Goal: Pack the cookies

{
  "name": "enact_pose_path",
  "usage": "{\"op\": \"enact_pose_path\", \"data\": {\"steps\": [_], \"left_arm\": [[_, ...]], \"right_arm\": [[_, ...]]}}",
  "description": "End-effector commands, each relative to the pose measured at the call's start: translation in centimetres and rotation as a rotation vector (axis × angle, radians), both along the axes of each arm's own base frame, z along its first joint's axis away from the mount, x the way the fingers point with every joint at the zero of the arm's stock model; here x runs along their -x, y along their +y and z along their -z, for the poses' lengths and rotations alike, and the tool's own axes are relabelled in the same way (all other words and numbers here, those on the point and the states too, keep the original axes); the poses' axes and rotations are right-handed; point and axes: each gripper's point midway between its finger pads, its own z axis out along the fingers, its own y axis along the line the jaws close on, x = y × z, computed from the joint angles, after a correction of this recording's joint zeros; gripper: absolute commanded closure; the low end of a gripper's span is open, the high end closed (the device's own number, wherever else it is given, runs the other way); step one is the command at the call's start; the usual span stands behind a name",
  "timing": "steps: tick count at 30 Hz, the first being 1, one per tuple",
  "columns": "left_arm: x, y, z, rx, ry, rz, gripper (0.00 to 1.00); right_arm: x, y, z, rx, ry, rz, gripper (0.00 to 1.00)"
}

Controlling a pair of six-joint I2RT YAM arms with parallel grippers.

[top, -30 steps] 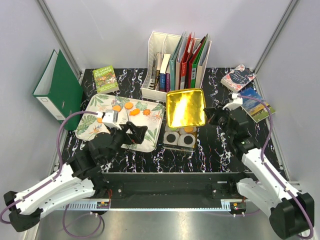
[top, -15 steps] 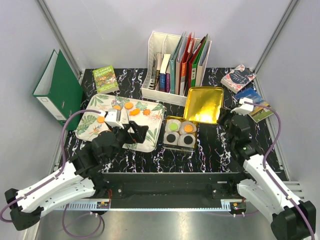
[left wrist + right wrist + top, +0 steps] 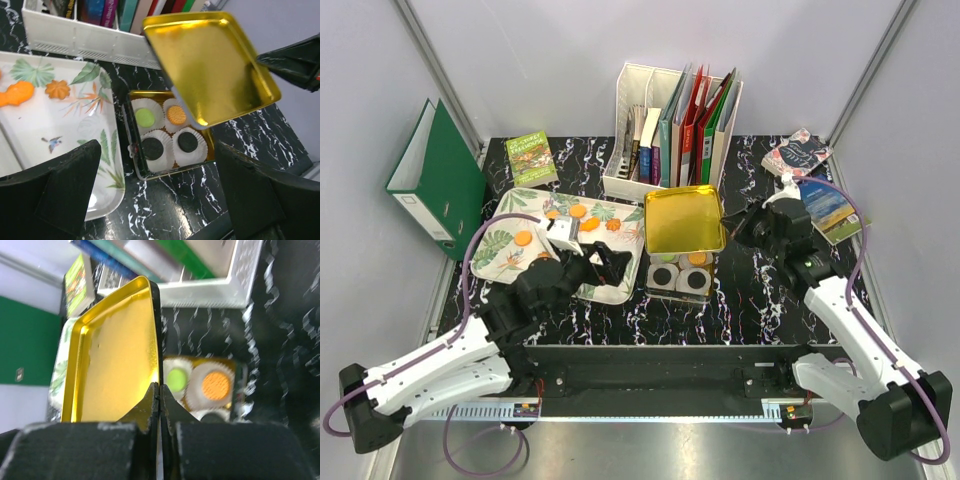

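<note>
A gold tin (image 3: 650, 281) holds four cookies in white paper cups: one green (image 3: 145, 117), one orange (image 3: 175, 115) and two black (image 3: 151, 148). My right gripper (image 3: 742, 228) is shut on the edge of the gold lid (image 3: 684, 221), holding it tilted above the tin's far side; the lid also shows in the right wrist view (image 3: 112, 355) with the gripper (image 3: 159, 389) pinching its rim. More orange cookies (image 3: 578, 211) lie on the leaf-print tray (image 3: 505, 262). My left gripper (image 3: 610, 265) is open and empty, hovering at the tray's right edge, left of the tin.
A white file rack (image 3: 665, 185) with books stands behind the tin. A green binder (image 3: 440, 180) leans at the left wall. A green book (image 3: 531, 158) lies at the back left, and two books (image 3: 797, 155) lie at the back right.
The right gripper swung the lid out to the right, then back left over the tin. The left gripper edged right toward the tin.
</note>
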Motion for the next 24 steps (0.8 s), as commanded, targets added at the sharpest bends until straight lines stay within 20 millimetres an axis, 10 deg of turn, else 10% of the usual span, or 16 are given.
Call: {"op": "enact_pose_path", "data": {"steps": [1,12,24], "left_arm": [[-0.1,-1.6,-2.7,0.047,-0.128,0.073,0.01],[-1.4,-1.7,-2.1,-0.067,-0.027,-0.014,0.01],[-3.0,-2.8,-3.6,0.307,0.159,0.134,0.01]], "right_arm": [[1.2,2.7,-2.0,-0.167,0.077,-0.08,1.0],[1.3,4.1,-1.1,-0.234,0.165,-0.114,1.0],[2.3,3.6,-1.4,-0.173,0.11,-0.152,1.0]]}}
